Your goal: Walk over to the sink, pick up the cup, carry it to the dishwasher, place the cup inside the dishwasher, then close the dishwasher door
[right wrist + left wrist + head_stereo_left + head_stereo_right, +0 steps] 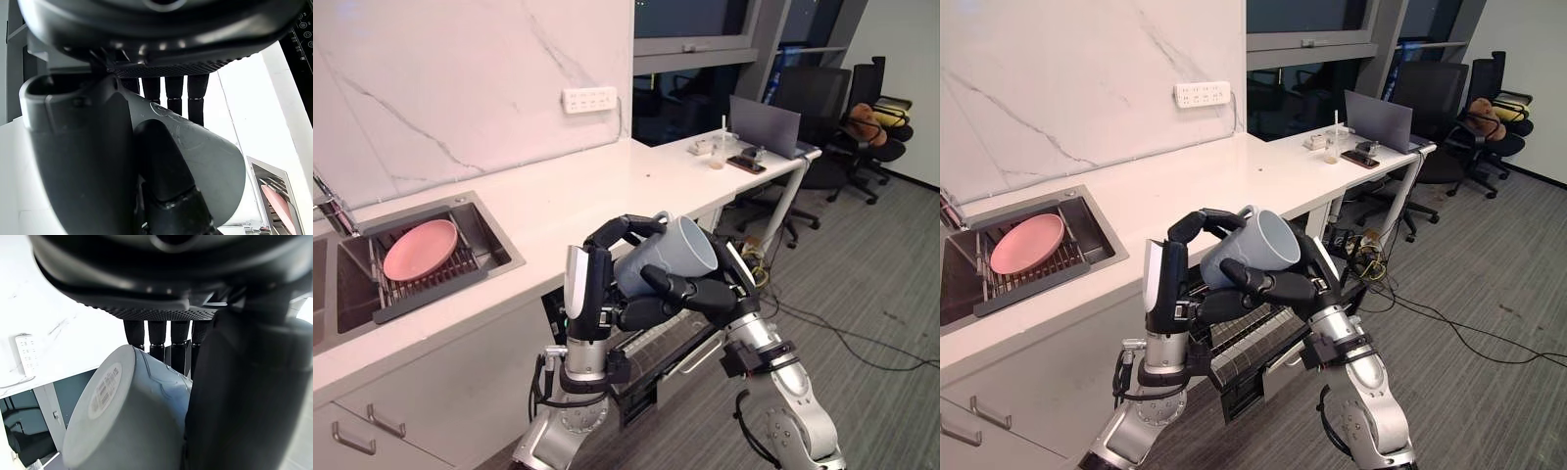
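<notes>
Counter [558, 196] at your ten o'clock; your left hand [597, 284] and right hand [690, 292] both curl round the cup [675, 253].

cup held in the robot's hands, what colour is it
Plain blue-grey all over; the handled cup shows best in the left eye view.

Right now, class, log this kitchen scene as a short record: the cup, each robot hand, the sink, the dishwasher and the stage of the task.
cup: grey mug, held in the air, tilted, mouth toward the robot's right
left robot hand: fingers curled over the cup's top
right robot hand: curled round the cup's lower side
sink: pink plate resting on a rack inside
dishwasher: door open, rack showing, below the cup
stage: cup in both hands, not yet placed
</notes>
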Tool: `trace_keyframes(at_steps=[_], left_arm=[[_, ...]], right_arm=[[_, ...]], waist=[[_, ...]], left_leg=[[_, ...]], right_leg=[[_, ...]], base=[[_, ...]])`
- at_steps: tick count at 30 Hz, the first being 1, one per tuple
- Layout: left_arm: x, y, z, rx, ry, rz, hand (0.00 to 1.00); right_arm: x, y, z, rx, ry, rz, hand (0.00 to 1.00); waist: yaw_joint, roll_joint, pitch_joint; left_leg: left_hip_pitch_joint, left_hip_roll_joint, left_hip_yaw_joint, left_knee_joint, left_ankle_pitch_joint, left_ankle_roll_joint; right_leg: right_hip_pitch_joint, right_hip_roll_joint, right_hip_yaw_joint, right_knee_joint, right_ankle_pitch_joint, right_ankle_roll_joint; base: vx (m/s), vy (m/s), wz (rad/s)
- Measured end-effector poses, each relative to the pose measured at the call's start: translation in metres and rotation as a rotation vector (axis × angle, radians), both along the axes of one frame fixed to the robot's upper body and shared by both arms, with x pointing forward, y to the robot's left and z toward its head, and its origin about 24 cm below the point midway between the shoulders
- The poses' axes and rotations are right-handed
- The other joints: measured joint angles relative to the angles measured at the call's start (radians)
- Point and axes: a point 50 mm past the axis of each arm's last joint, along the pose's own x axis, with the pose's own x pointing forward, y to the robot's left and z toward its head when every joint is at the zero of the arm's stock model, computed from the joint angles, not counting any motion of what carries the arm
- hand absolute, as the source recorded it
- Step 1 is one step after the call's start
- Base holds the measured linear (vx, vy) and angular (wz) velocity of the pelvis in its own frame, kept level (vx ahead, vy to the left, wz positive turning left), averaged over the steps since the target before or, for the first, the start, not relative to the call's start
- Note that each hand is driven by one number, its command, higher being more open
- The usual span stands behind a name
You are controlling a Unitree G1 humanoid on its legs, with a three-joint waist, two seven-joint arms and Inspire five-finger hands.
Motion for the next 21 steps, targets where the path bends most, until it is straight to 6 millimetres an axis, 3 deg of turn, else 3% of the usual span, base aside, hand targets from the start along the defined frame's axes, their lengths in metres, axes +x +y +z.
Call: trace_keyframes(at_steps=[5, 11, 15, 21], left_arm=[[-0.008, -0.01, 0.001, -0.014, -0.015, -0.09, 1.0], [-0.008, -0.005, -0.002, -0.027, 0.028, -0.13, 1.0], [-0.004, 0.016, -0.009, -0.088, 0.135, -0.149, 1.0], [-0.007, 0.059, -0.039, -0.178, 0.34, 0.001, 1.0]], right_arm=[[0.002, 0.002, 0.001, 0.165, 0.025, -0.019, 0.0], [0.005, -0.005, -0.007, 0.251, 0.058, -0.062, 0.0], [0.004, -0.025, -0.011, 0.291, 0.058, -0.157, 0.0], [-0.008, -0.067, -0.018, 0.262, 0.053, -0.349, 0.0]], waist=[[-0.001, -0.004, 0.002], [0.0, -0.004, 0.002], [0.0, -0.006, 0.006], [0.003, -0.009, 0.016]], left_leg=[[-0.004, -0.001, 0.0, -0.002, 0.0, 0.0], [-0.005, -0.002, 0.0, -0.006, 0.001, 0.002], [-0.004, -0.005, 0.0, -0.01, 0.002, 0.003], [-0.002, -0.009, -0.001, -0.02, 0.004, 0.005]], right_leg=[[-0.005, -0.001, 0.0, -0.001, 0.0, 0.0], [-0.007, -0.001, -0.001, -0.001, 0.0, 0.0], [-0.007, -0.004, -0.001, -0.001, 0.0, 0.0], [-0.007, -0.006, -0.004, -0.004, -0.002, 0.001]], base=[[-0.02, -0.003, 0.0], [0.0, 0.0, 0.0], [0.0, 0.0, 0.0], [0.0, -0.001, 0.01]])
